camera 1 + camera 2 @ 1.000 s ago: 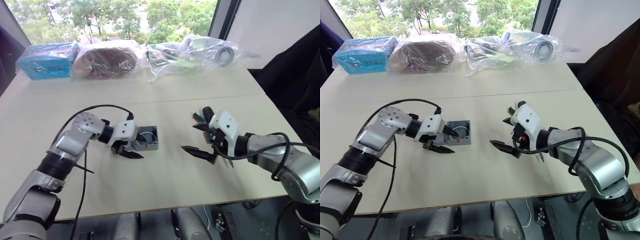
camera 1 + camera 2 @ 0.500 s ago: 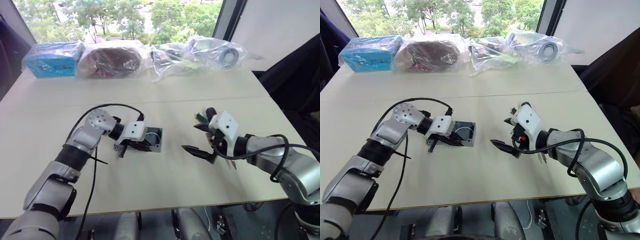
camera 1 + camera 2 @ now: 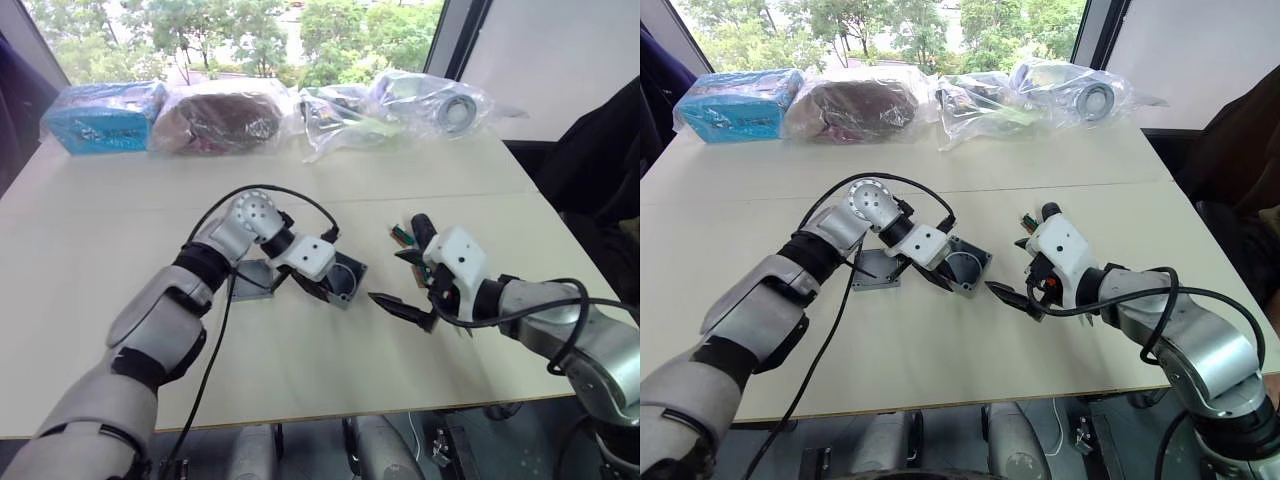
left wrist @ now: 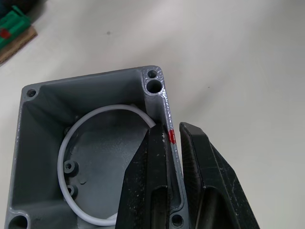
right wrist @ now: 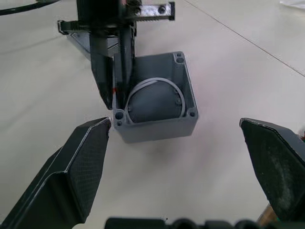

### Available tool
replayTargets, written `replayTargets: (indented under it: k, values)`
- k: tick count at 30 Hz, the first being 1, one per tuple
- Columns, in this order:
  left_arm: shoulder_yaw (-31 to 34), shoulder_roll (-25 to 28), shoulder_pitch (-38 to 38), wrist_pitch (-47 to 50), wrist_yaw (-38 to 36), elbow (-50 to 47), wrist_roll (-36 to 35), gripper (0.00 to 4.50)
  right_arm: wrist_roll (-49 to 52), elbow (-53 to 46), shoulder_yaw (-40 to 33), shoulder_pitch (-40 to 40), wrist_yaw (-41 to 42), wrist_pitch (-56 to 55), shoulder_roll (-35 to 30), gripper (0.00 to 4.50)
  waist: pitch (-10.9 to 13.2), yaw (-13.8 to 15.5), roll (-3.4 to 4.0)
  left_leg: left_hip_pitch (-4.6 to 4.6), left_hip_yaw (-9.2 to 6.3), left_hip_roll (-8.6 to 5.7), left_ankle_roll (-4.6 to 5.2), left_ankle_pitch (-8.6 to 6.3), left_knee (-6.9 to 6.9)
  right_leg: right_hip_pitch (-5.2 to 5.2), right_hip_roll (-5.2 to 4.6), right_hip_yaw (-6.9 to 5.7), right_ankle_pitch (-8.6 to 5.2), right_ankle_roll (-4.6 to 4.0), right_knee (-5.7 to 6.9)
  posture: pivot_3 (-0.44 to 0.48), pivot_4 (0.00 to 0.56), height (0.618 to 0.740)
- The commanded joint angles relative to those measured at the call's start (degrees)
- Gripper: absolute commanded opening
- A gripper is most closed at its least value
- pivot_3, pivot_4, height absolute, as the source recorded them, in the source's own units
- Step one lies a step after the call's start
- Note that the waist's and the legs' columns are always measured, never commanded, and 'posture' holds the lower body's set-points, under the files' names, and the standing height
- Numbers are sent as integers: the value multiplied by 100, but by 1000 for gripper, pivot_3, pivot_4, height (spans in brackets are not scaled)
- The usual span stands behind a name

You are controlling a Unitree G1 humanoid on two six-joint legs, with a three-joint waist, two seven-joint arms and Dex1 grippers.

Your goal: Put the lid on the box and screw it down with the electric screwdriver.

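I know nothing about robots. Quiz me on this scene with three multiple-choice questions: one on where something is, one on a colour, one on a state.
1. Where is the lid?
A. On the box
B. Flat on the table beside the box
C. In the right pincer

2. What colour is the mark on the box?
A. Red
B. Blue
C. Yellow

3. How is the right pincer?
A. Open
B. Shut on the box
C. Shut on the lid

Answers: 1 B, the lid lies on the table behind the left pincer. 2 A, red shows on the gripped wall. 3 A, its fingers are spread wide, holding nothing.
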Motion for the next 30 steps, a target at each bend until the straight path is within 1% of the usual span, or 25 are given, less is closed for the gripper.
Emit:
replayTargets:
  k: [1, 6, 10, 12, 15, 16, 18, 20, 21, 22, 24, 25, 27, 28, 30]
  values:
    - [-236, -26, -302, -218, -21, 238, -239, 12, 96, -290, -289, 51, -93, 46, 13, 4500, 0, 5, 0, 0, -1, 0, 0, 0, 0, 0, 0, 0, 0, 0, 0, 0, 150, 740]
    - [-385, -141, -418, -351, -21, 556, -239, 12, 146, -382, -431, 139, -155, 124, 2, 4500, 0, 14, 0, -5, -5, -1, 0, 0, 1, 0, -1, -4, 0, 1, -1, 0, 150, 740]
    - [-339, -199, -470, -378, -21, 755, -162, 12, 189, -411, -460, 144, -185, 155, 0, 4500, 0, 14, 0, -5, -6, -1, 0, 0, 3, 0, -1, -4, -1, -1, -1, 0, 150, 740]
    - [-310, -181, -487, -281, -21, 735, -177, 903, 192, -405, -475, 147, -175, 148, -22, 4500, 0, 14, 0, -5, -6, -2, 0, 0, 3, 0, -1, -4, -2, -3, 0, 0, 150, 740]
    - [-213, -36, -519, -77, -21, 484, -420, 1826, 198, -362, -455, 109, -161, 134, -43, 4500, 0, 14, 0, -6, -7, -2, 0, 0, 3, 0, -1, -4, -2, -3, 0, 0, 150, 740]
    - [-150, 42, -538, 29, -21, 353, -531, 2286, 201, -350, -449, 97, -157, 131, -47, 4500, 0, 11, 0, -8, -8, -2, 0, 0, 3, -1, -1, -4, -1, -1, -1, 0, 150, 740]
    - [-85, 201, -560, 219, -21, 101, -709, 2999, 204, -341, -444, 83, -146, 126, -59, 4500, 0, 0, 0, -10, -9, -1, 0, 0, 3, -4, -1, -4, 0, 1, 0, 0, 150, 740]
    - [49, 540, -486, 595, -21, -465, -1042, 3700, 206, -315, -422, 48, -121, 119, -71, 4500, 0, 0, 0, -10, -11, -1, 0, 0, 3, -6, 0, -5, 1, 3, 1, 0, 150, 740]
    - [173, 744, -405, 875, -21, -827, -1261, 4134, 207, -295, -406, 23, -106, 115, -75, 4500, 0, -1, 0, -10, -12, -1, 0, 0, 3, -6, 0, -6, 1, 3, 2, 0, 150, 740]
    - [259, 888, -341, 1088, -21, -1098, -1412, 4441, 207, -280, -394, 5, -95, 112, -78, 4500, 0, -2, 1, -12, -12, 1, 0, 0, 3, -9, 0, -6, 1, 3, 3, 0, 150, 740]
    - [438, 1012, -214, 1364, -21, -1431, -1515, 4441, 207, -271, -391, -2, -85, 109, -79, 4500, 0, 0, 2, -13, -13, 2, 0, 0, 2, -11, 0, -6, 0, 3, 5, 0, 150, 740]
    - [791, 1100, -21, 1656, 225, -1684, -1592, 4441, 194, -226, -367, -43, -61, 86, -84, 4500, 0, 3, 2, -13, -13, 2, 0, 0, 2, -11, 0, -7, 0, 4, 5, 0, 150, 740]
    - [1276, 1200, 251, 2083, 541, -2068, -1643, 4441, 177, -169, -335, -98, -29, 58, -90, 4500, -2, 3, 5, -12, -12, 2, 0, 0, 3, -11, -1, -8, 0, 4, 5, 0, 150, 740]
    - [1496, 1263, 429, 2354, 760, -2354, -1709, 4441, 174, -148, -341, -110, 2, 41, -105, 4500, -2, 4, 4, -12, -12, 2, 0, 0, 3, -10, -2, -8, 0, 4, 6, 0, 150, 740]
    - [2090, 1471, 979, 3110, 1629, -3110, -1809, 4441, 143, -22, -324, -257, 143, -37, -195, 4500, -1, 4, 4, -12, -13, 2, 1, 0, 4, -10, -2, -10, 1, 6, 9, 0, 150, 740]
